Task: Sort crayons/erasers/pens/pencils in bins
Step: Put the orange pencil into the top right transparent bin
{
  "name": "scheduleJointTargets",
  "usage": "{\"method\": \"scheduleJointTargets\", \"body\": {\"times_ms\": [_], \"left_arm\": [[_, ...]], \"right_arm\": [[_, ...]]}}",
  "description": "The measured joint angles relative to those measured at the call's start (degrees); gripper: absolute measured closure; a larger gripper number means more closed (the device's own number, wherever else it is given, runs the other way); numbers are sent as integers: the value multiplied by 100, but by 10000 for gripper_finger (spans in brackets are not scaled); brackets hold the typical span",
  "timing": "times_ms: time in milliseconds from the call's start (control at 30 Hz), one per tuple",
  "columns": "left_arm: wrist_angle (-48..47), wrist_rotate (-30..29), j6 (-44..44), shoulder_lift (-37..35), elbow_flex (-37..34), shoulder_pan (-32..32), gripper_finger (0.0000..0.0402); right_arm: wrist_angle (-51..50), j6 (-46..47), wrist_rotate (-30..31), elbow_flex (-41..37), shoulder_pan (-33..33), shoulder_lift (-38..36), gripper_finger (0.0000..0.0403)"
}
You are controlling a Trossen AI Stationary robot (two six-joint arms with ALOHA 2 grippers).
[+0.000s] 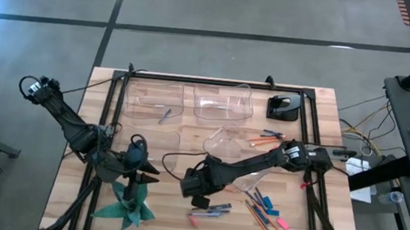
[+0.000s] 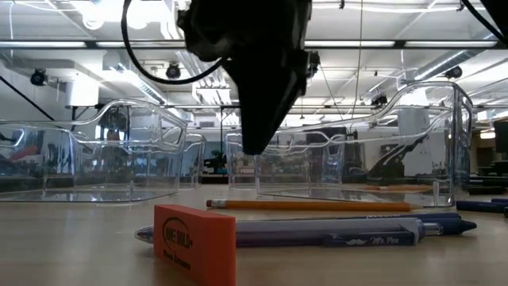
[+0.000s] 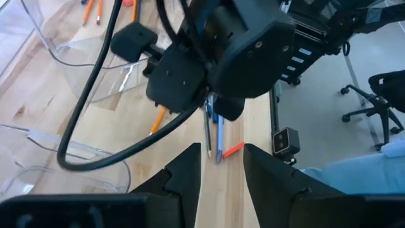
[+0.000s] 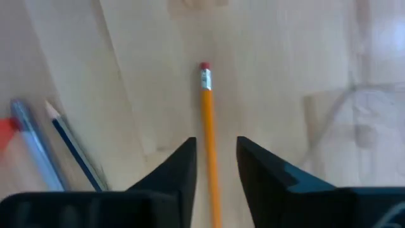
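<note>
I see the right gripper hanging low over the table, fingers parted, straddling an orange pencil that runs ahead between them; nothing gripped. Pens lie off to one side.

Bare wood between right gripper fingers, split by one orange pencil lying lengthwise in the gap. Blue pens close on one side; clear bin wall near on the other. Viewed from table height: red eraser and pens in front, bins behind. Left gripper and green paper star crowding the near-left table.
</note>
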Motion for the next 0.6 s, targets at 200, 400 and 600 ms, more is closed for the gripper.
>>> {"method": "scheduleJointTargets", "body": {"times_ms": [200,400,600], "left_arm": [[50,-4,-9,0,0,0,297],[123,-13,-2,0,2,0,297],[119,-11,1,0,2,0,297]], "right_arm": [[208,1026,-929,0,-173,308,242],[140,993,-829,67,-369,589,239],[193,845,-756,81,-396,605,243]]}}
